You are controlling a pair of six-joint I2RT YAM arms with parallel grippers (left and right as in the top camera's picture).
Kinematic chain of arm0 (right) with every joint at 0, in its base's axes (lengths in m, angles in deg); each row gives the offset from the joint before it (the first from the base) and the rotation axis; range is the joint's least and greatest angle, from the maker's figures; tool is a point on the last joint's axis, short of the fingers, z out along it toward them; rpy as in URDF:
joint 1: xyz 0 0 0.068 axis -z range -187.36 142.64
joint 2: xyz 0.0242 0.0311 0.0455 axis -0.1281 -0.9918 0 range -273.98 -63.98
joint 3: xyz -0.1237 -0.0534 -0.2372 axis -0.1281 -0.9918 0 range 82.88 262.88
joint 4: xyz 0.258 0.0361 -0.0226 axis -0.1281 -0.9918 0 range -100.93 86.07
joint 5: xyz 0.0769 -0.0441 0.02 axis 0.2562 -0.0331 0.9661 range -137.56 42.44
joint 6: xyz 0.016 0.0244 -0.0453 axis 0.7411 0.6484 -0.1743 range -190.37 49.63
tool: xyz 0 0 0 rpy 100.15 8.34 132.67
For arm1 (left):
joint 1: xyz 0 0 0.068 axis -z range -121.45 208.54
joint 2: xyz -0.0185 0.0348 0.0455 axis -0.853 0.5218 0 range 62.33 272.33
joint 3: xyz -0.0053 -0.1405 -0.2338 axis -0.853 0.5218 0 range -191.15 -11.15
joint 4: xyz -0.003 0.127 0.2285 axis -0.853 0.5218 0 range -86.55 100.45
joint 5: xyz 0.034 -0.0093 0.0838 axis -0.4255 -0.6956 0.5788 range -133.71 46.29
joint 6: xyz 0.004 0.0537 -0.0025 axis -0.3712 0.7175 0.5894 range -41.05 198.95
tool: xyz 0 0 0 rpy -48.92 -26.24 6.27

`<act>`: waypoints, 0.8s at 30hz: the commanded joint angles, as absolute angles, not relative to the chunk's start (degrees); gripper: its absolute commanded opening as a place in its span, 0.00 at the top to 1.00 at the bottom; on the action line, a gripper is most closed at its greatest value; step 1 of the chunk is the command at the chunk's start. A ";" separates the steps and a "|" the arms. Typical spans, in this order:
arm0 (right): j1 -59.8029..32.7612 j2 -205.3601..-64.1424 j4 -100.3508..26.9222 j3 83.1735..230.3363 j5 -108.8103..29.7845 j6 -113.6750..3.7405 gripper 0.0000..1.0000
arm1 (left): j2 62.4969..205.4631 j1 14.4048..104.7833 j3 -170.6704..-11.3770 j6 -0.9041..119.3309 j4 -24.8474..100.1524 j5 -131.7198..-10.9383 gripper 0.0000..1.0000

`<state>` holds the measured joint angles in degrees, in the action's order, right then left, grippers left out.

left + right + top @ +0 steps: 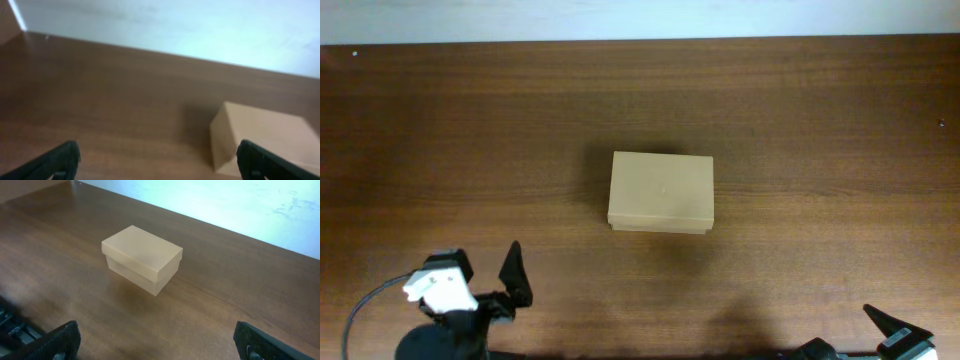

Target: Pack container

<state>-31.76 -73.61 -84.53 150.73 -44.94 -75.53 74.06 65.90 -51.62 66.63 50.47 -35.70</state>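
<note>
Fingers first: left fingers (60,162) spread wide and holding nothing, both dark tips at the outer edges of the left wrist view. Right fingers (57,342) the same, wide and holding nothing. Both hang high at my near side of the tabletop (470,130).

Box (661,192): tan cardboard, sits flat about mid-tabletop, well apart from both sets of fingers. Lid is down and shut. Nothing touches it.

Handling, my judgement:
- Light, probably hollow. A push from one side would likely slide it rather than lift the lid.
- Walls fairly stiff but crushable, so squeeze gently.
- Matte surface, good friction, not slippery.
- The lid skirt overhangs the body on the sides I can see. That lip is the place to hook or pinch for opening.
- For moving it whole, I would not pinch across the short width, which looks too wide even for a wide spread.
- One side should brace the body while the other lifts.

Orientation: long axis runs left to right across the overhead view, roughly parallel to my near edge. Broad lid faces up. From the right wrist view a corner points toward me. Hinge side: cannot tell from these views.
</note>
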 commanded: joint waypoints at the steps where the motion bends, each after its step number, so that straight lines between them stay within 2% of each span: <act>1: -31.48 -73.43 -84.33 150.54 -44.84 -75.93 0.01 | 71.48 63.10 -47.22 72.01 48.13 -36.80 0.00; 9: -31.48 -73.43 -84.33 150.54 -44.81 -75.93 0.01 | 65.97 58.05 -38.59 75.66 47.89 -39.86 0.00; 24: -31.48 -73.43 -84.33 150.54 -44.84 -75.93 0.01 | 62.63 58.01 -26.02 77.82 47.78 -45.01 0.00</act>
<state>-31.76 -73.61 -84.53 150.67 -44.97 -75.53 63.48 58.34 -27.46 76.43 47.98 -43.35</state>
